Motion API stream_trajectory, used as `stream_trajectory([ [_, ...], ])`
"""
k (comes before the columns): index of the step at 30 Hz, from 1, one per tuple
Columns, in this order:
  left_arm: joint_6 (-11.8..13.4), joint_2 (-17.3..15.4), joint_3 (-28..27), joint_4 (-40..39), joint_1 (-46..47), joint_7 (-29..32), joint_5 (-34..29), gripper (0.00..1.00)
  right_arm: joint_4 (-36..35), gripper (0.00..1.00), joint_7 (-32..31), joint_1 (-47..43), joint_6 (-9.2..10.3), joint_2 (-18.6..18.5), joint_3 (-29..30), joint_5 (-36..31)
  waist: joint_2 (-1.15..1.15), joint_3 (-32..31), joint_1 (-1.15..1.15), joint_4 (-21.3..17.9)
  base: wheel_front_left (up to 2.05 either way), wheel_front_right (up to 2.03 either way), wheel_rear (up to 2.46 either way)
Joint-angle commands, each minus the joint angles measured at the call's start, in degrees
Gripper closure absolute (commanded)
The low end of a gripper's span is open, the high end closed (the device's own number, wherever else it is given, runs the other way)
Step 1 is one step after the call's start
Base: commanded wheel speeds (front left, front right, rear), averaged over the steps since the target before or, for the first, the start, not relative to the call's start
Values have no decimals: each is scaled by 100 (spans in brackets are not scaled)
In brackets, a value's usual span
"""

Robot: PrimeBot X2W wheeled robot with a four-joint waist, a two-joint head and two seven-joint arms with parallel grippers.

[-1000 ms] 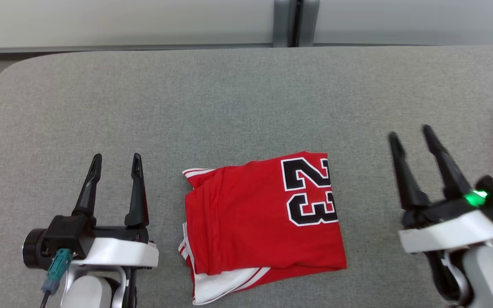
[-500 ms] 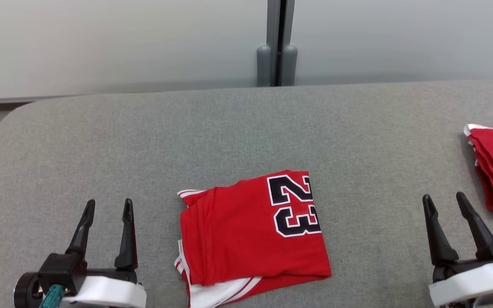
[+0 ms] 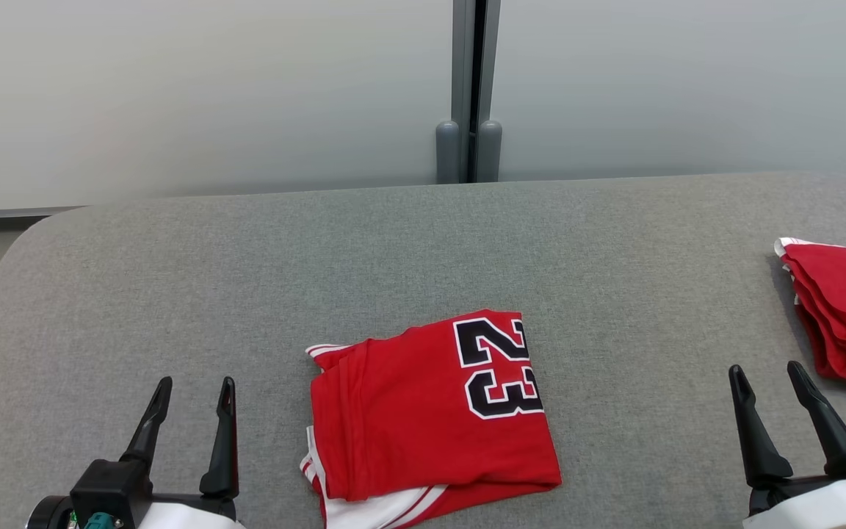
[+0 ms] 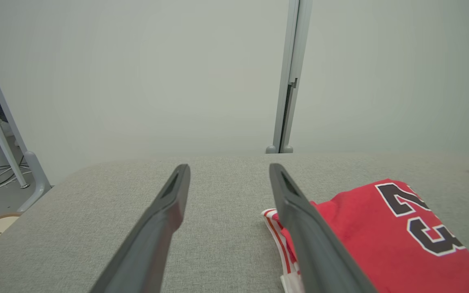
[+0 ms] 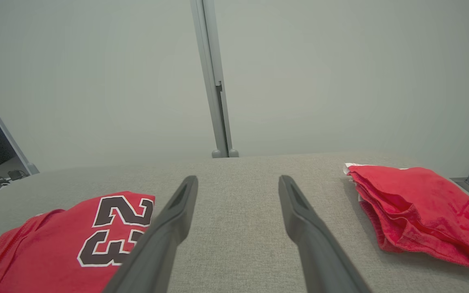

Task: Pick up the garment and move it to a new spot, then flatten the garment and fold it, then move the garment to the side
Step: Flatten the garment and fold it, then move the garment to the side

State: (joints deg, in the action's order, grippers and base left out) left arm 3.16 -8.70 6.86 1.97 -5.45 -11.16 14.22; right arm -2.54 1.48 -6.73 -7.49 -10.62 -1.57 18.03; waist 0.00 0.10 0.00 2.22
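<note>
Grey fabric tabletop (image 3: 393, 242) carries the folded red garment (image 3: 423, 419), numbered "23", midway along its near edge, a red pile (image 5: 413, 203) at the right edge, whole in the right wrist view but cropped in the head view, and the left tool (image 3: 197, 383) and right tool (image 3: 764, 367), both spread and empty.

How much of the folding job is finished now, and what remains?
Done, it seems: the red jersey lies folded on the grey table, number 23 facing up. In hand: nothing; the left gripper and right gripper stand open, apart from it. Left: probably moving it to the side, perhaps beside the other red garment on the right.
</note>
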Motion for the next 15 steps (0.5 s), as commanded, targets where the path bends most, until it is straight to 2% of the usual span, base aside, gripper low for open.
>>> stream_trajectory([
  [1,33,-45,3,-38,-19,17,25,0,-29,0,-33,-41,0,-11,30,-24,0,-12,0,2,0,0,0],
  [15,131,-28,101,-52,27,109,23,0,-182,0,-193,-46,0,17,83,-226,0,-55,0,35,0,0,0],
])
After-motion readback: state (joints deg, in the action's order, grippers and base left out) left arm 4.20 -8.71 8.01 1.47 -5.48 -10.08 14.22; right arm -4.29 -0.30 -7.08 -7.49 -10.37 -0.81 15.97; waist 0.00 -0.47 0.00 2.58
